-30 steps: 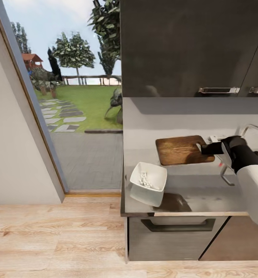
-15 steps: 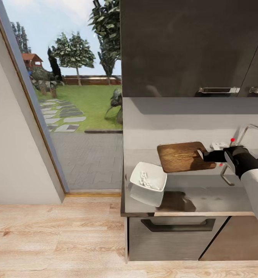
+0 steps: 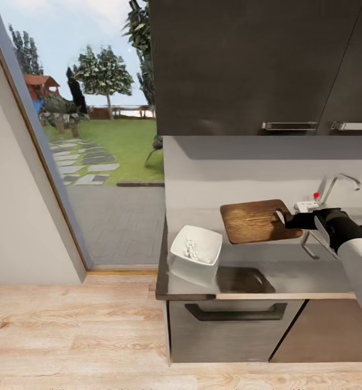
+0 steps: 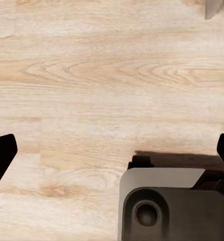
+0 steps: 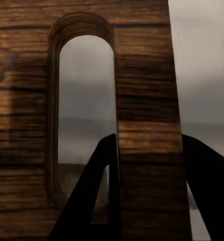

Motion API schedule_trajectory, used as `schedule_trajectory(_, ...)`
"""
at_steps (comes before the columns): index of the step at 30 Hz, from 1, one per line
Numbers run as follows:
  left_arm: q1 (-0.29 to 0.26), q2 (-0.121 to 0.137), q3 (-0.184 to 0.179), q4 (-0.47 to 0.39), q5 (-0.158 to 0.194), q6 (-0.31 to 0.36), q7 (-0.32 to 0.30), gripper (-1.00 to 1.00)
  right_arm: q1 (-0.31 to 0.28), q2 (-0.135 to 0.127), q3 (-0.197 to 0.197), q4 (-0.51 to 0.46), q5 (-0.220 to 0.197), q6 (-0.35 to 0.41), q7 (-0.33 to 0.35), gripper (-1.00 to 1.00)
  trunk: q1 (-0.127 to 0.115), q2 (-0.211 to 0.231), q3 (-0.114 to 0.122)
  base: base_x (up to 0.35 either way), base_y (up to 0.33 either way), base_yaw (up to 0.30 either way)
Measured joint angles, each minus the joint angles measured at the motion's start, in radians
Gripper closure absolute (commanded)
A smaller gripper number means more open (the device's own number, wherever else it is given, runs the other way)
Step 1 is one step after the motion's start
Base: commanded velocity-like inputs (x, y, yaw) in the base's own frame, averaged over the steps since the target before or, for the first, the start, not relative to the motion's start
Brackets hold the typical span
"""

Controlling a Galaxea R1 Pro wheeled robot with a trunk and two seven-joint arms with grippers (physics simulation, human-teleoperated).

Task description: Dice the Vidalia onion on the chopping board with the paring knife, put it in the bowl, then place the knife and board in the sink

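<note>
My right gripper (image 3: pixel 285 218) is shut on the handle end of the brown chopping board (image 3: pixel 255 221) and holds it level above the countertop (image 3: pixel 289 273). In the right wrist view the fingers (image 5: pixel 99 191) clamp the wooden strip beside the board's oval slot (image 5: pixel 86 100). Left of the board, near the counter's corner, sits the white bowl (image 3: pixel 201 241) with small white onion pieces (image 3: pixel 190 249) in it. The sink's rim (image 3: pixel 309 250) lies just right of the board. My left gripper (image 4: pixel 112 150) hangs open over the floor. The paring knife is out of view.
A chrome faucet (image 3: pixel 340 181) with a red knob (image 3: pixel 316 195) stands behind the sink. Dark wall cabinets (image 3: pixel 256 65) hang above the counter. A glass door (image 3: pixel 89 135) to the garden is at the left. The robot's base (image 4: pixel 167 206) rests on wooden floor (image 3: pixel 72 330).
The view has shifted right, sliding the counter and bowl left in the picture. The held board has come a little lower and closer to the sink relative to the counter.
</note>
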Motion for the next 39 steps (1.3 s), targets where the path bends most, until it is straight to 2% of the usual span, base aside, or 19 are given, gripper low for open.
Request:
schedule_trajectory(11,0.0,-0.011,0.0,0.0,0.0,0.0,0.0,-1.0,0.0,-0.023,0.002,0.008,0.001,0.002,-0.002,1.0,0.0,0.0,0.0,-0.115,-0.297,0.0)
schedule_trajectory(23,0.0,-0.01,0.0,0.0,0.0,0.0,-0.001,-1.0,0.0,-0.024,0.004,0.053,0.0,0.003,-0.004,1.0,0.0,0.0,0.0,-0.004,-0.316,0.0)
schedule_trajectory(39,0.0,-0.009,0.0,0.0,0.0,0.0,-0.001,-1.0,0.0,-0.019,0.004,0.06,0.0,0.001,-0.005,1.0,0.0,0.0,0.0,0.0,-0.317,0.0)
